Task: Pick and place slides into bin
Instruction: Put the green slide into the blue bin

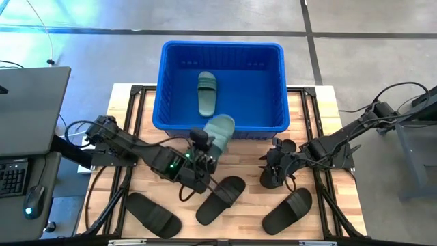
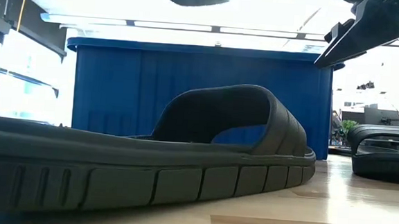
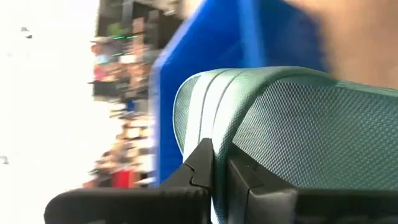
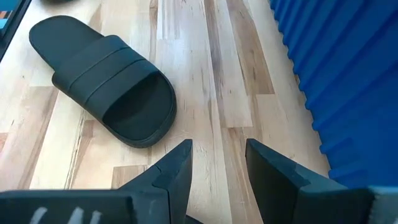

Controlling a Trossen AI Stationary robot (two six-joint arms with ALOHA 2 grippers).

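Here the left gripper [image 1: 203,158] is clamped on a green slide [image 1: 220,130], held in the air at the near rim of the bin [image 1: 171,82], the slide's far end just over that rim; in the left wrist view the green sole [image 3: 298,124] sits pinched between the dark fingers [image 3: 202,168], the blue wall behind it; a second green slide [image 1: 207,93] lies inside the bin, left of centre, with bare floor around it; the right gripper [image 1: 275,166] hangs over the wood near the bin's near right corner, jaws a little apart on nothing, bare table [image 4: 205,74] between them; three black slides lie near: one far left [image 1: 151,214], one at centre [image 1: 221,199] just near the left gripper, one right [image 1: 287,210]; a fourth black shape under the right gripper is mostly hidden; in the low view one black slide [image 2: 183,159] fills the foreground, cut off at the left, hiding part of the bin's wall.
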